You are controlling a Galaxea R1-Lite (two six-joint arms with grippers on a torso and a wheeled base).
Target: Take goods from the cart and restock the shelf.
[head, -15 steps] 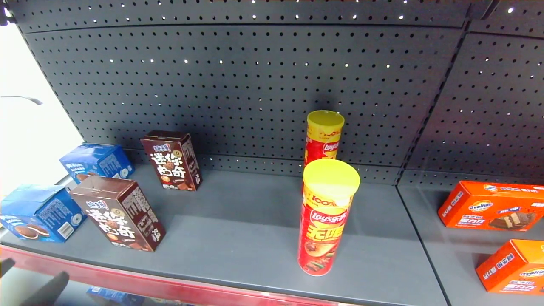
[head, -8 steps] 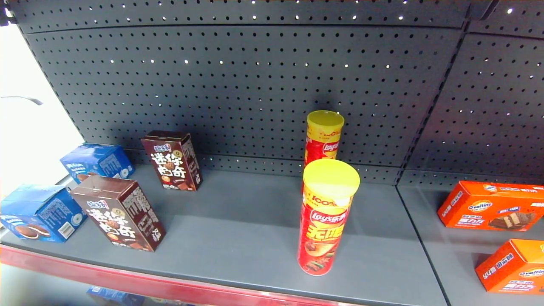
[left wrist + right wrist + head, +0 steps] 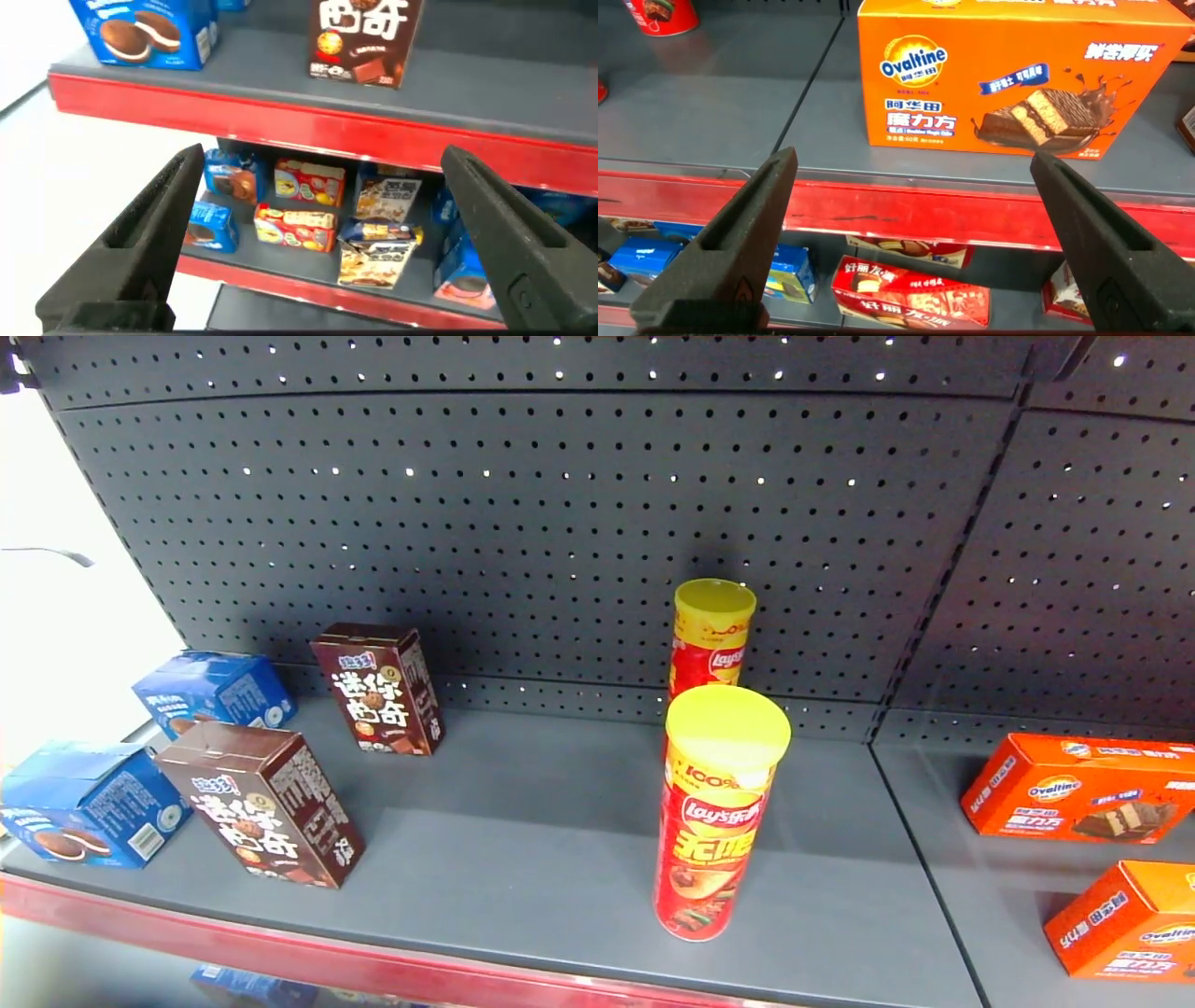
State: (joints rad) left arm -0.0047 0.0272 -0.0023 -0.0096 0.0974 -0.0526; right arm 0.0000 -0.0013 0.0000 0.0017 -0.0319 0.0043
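- The shelf (image 3: 523, 840) is a grey board with a red front lip, backed by a dark perforated panel (image 3: 560, 523).
- In the head view, the front chip can (image 3: 714, 821) stands upright, red with a yellow lid, at about 4 o'clock from the board's centre.
- The rear chip can (image 3: 711, 635) stands upright at 12 o'clock from it, close to the panel.
- The front brown box (image 3: 266, 812) stands near the lip at about 8 o'clock from the board's centre. The rear brown box (image 3: 381, 689) is at 1 o'clock from it, well apart.
- The front blue box (image 3: 84, 803) lies just beside the front brown box at its 9 o'clock. The rear blue box (image 3: 213, 689) sits at 9 o'clock from the rear brown box.
- On the neighbouring board at 3 o'clock, the rear orange box (image 3: 1083, 789) and the front orange box (image 3: 1125, 919) lie apart from each other.
- The left gripper (image 3: 322, 154) has its jaws spread wide with nothing between them. It faces the red lip, and a lower shelf (image 3: 308, 275) stocked with small packs shows between its fingers.
- The right gripper (image 3: 913, 157) is likewise spread wide and empty. It faces the red lip, with an orange box standing on the board beyond its fingers.
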